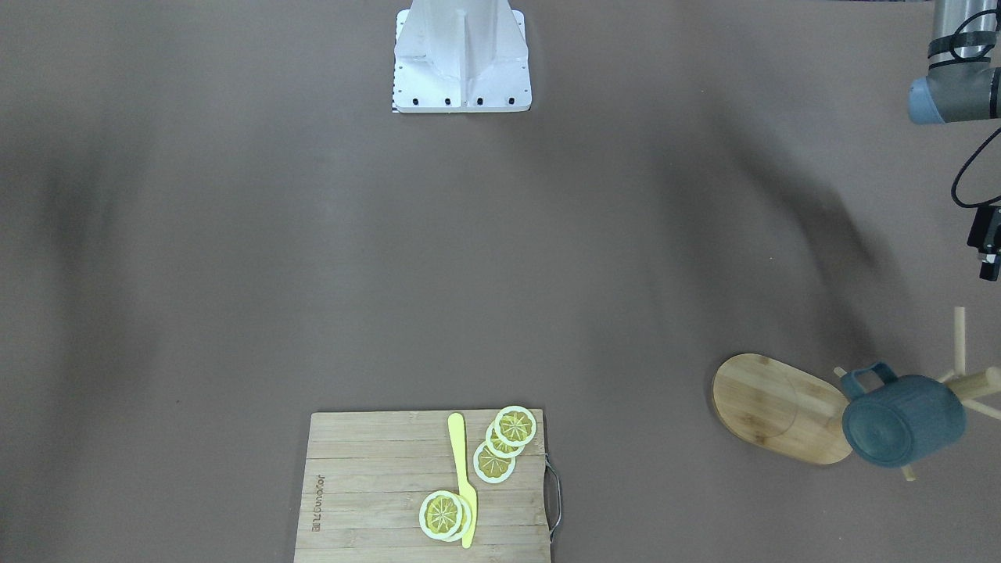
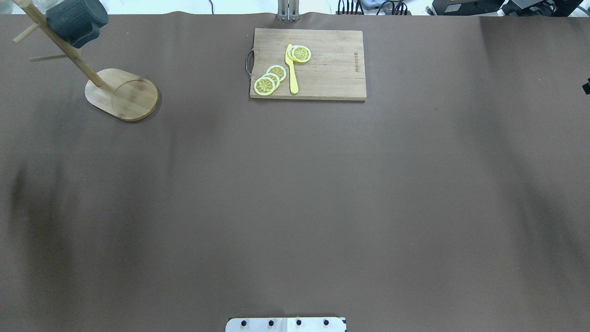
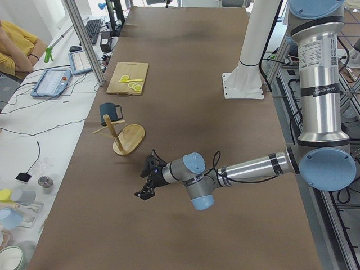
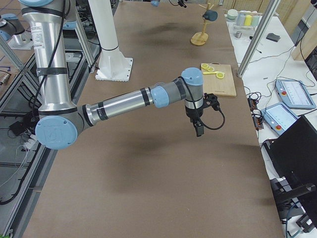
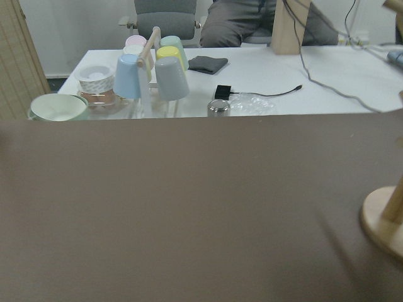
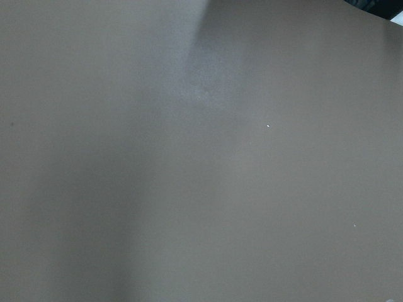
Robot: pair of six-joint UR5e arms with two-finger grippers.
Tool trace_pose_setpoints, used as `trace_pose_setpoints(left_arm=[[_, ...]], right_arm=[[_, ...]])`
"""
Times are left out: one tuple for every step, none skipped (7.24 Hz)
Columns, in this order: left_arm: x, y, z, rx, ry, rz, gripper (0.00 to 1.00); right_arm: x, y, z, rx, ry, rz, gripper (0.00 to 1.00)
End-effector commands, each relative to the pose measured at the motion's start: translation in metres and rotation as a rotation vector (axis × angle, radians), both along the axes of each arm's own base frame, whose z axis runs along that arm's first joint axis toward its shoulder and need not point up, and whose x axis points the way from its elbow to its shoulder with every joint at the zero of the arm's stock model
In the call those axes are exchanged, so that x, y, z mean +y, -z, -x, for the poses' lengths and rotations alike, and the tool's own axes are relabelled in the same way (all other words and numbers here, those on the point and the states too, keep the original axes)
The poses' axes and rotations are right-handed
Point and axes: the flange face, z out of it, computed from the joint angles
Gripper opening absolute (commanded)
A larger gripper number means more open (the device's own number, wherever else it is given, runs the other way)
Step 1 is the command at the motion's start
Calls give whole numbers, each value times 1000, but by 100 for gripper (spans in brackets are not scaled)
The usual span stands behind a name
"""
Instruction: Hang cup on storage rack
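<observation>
One cup on its peg, both arms well apart from it.
At the upper left of the overhead view the cup (image 2: 76, 20) hangs by its handle from a thin peg of the storage rack (image 2: 122, 94), near the worktop (image 2: 295, 184) edge, so the job looks done. The left hand (image 3: 144, 190) hovers low at the centre of the left side view, and the right hand (image 4: 198, 130) points down at mid-frame in the right side view; the fingers of the left are wide apart, but I cannot tell whether those of the right are apart or together. The danger I judge is a nudge: a swing of the left arm past the rack could jolt it, sliding the tilted cup off its peg or toppling the light stand.
</observation>
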Motion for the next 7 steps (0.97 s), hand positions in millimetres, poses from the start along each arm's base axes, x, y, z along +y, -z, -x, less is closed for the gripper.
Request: trace_pose_setpoints(left_arm=[[-9,-19,35,-258,-104,91,98],[-16,-23,52,-336,-135,128,98],[-26,-24,72,-412,-167,163,98],[-54,-12,96,-478,-206,212,98],[-73,-5,112,-367,-252,316,98],[-78,0,119,-212,-312,383,98],[-74,0,113,-117,-355,411,98]], right_arm=[[8,-27,-11,3,-18,56,100],[12,-36,-16,6,-26,72,100],[12,-49,-19,8,-23,94,100],[11,-67,-19,20,3,110,100],[11,-87,-19,24,36,128,100],[12,-102,-15,-21,56,165,100],[13,-102,-12,-54,64,174,100]])
